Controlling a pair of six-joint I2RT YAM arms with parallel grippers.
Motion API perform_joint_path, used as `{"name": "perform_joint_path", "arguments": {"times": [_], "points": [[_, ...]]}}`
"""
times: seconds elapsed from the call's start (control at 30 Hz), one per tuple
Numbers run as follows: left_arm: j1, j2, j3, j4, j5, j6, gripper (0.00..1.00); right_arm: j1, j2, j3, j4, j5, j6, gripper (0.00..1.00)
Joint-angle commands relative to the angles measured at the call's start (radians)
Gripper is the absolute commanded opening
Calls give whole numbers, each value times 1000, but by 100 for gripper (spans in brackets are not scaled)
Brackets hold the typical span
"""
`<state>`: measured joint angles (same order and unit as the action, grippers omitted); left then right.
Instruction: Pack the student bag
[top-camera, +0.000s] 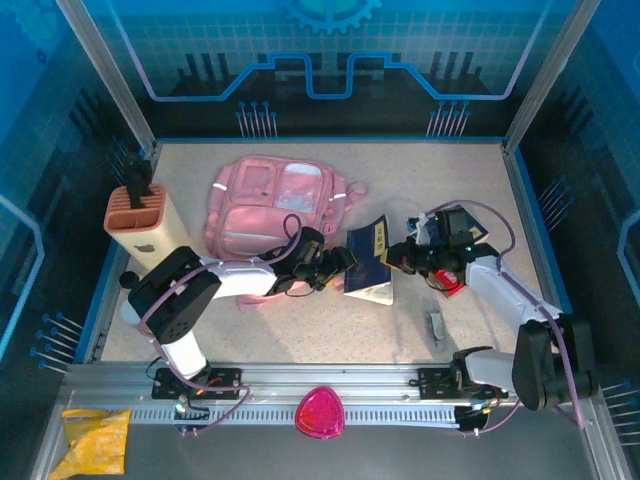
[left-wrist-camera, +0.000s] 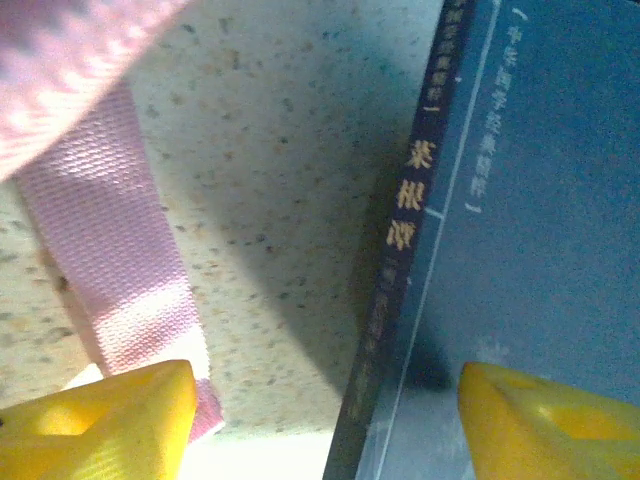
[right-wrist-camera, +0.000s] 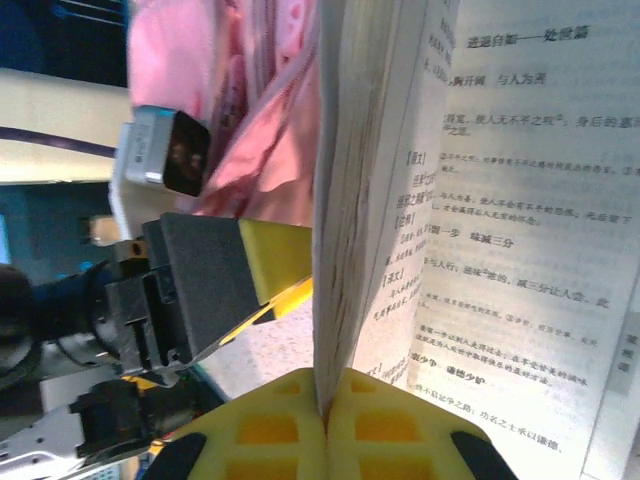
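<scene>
The speckled tabletop (top-camera: 480, 200) carries the bag (top-camera: 265, 205) in its far left half, flat, pocketed face up. The bag's long axis seems to run from the far edge toward the near edge, leaning slightly left at the far end. I cannot tell which end is its top. Two translucent pockets sit along the far end, and the left arm crosses over the near end.

The left fingers (top-camera: 342, 262) hover just off the bag's near right corner, between bag and book (top-camera: 368, 262). They stand wide apart and hold nothing. In the left wrist view, one fingertip (left-wrist-camera: 100, 420) hangs over a pink strap (left-wrist-camera: 110, 260) lying on the tabletop. The other hangs over the book's blue cover, and the spine lies between them.

The right fingers (right-wrist-camera: 325, 430) are farther right, with the book between them and the bag. They are pressed together on the edge of the book's pages, which rise upright from the pads. The bag's pink fabric shows beyond the pages.

A beige slotted holder (top-camera: 140, 215) stands left of the bag, near it. A yellow packet (top-camera: 95, 440) lies off the tabletop at the near left corner. A magenta piece (top-camera: 320, 411) rests on the near rail between the arm bases. A small grey item (top-camera: 437, 325) lies near the right arm.
</scene>
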<state>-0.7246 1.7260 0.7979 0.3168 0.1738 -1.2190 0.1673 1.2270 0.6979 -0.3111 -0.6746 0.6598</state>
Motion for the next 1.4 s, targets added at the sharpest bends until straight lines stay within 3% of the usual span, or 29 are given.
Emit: {"name": "perform_joint_path", "arguments": {"times": [0.0,0.1,0.27,0.7,0.9,1.13,1.27,1.37], "points": [[0,23,-28,163,41,-124,72,-23,-38,-35,88,-140,81,0],[-1,33,-43,266,55,-161,71,-32,-40,-73,132,-156,112,0],[-7,11,-29,269,64,-149,67,-45,-6,-139,256,-188,168,0],[-31,-29,-19,292,35,-140,38,-66,28,-178,276,-174,156,0],[-44,-15,9,225,13,-113,26,-67,31,-184,268,-166,144,0],[-44,-46,21,187,0,-76,9,-78,-2,-167,178,-130,86,0],[-36,-84,26,174,-5,-50,5,-90,-43,-147,97,-101,48,19],[-30,-113,30,196,-1,-43,1,-108,-94,-138,30,-80,25,47]]}}
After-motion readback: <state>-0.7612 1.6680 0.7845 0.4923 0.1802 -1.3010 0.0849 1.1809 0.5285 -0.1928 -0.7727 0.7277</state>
